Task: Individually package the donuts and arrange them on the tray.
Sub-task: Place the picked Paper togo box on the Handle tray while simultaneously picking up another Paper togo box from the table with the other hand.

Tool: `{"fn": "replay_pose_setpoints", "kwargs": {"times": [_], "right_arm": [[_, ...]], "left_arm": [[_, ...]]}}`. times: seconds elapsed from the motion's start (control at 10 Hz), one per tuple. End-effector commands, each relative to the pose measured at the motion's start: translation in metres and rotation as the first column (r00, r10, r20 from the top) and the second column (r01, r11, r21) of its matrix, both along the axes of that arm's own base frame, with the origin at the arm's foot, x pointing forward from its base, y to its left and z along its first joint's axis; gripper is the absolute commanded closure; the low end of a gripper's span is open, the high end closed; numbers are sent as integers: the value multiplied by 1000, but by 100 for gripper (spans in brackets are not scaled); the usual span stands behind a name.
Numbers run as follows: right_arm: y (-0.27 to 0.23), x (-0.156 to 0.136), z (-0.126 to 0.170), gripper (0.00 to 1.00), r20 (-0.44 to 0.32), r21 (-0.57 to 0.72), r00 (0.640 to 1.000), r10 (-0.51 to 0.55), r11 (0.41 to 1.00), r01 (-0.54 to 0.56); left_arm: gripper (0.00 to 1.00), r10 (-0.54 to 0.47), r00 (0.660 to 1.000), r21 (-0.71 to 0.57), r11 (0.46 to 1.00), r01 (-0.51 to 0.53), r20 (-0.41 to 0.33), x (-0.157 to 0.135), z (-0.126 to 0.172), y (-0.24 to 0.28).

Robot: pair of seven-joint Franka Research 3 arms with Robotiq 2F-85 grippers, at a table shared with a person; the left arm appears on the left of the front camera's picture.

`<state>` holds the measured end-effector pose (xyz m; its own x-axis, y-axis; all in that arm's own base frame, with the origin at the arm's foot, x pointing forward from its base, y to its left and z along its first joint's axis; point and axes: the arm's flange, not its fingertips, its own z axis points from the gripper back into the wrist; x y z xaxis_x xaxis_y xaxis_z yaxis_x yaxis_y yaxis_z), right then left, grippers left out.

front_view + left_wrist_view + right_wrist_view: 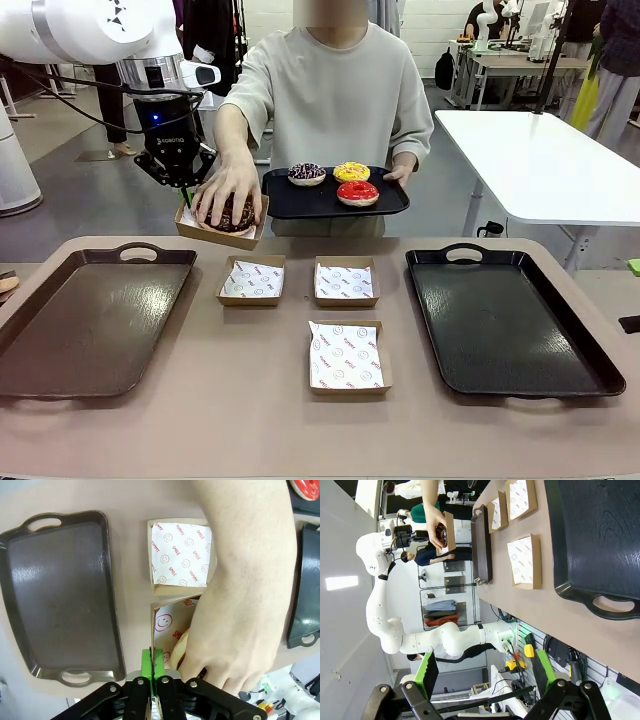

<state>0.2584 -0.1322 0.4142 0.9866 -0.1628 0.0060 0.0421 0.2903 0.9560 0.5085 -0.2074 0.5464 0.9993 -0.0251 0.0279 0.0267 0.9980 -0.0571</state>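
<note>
Left claw (pixel 185 195) pinches the box (pixel 215 237) rim (held aloft) so a hand (pixel 228 190) can seat the chocolate donut (pixel 238 218) inside.

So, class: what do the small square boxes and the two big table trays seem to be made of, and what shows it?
Square boxes: matt brown cardboard, by the folded walls; lined with thin white printed paper. Table trays: probably hard plastic, dark and semi-glossy, since lights glare off a textured surface and handles are moulded in.
</note>
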Motion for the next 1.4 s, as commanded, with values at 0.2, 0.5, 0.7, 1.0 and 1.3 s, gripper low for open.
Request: {"fn": "replay_pose_setpoints", "kwargs": {"times": [0.2,0.5,0.7,1.0,1.3], "right_arm": [[0,0,0,0,9,13,1000,3,1000,-3],[0,0,0,0,9,13,1000,3,1000,-3],[0,0,0,0,9,13,1000,3,1000,-3],[28,8,46,0,48,-142,998,-45,989,52],[118,33,114,0,-3,-462,1000,9,887,-9]], "left_arm": [[100,15,1000,4,1000,-15,7,-5,1,2],[100,15,1000,4,1000,-15,7,-5,1,2],[100,15,1000,4,1000,-15,7,-5,1,2],[99,-111,994,-43,993,112,19,-9,27,19],[99,-134,989,-16,991,135,71,-56,52,99]]}}
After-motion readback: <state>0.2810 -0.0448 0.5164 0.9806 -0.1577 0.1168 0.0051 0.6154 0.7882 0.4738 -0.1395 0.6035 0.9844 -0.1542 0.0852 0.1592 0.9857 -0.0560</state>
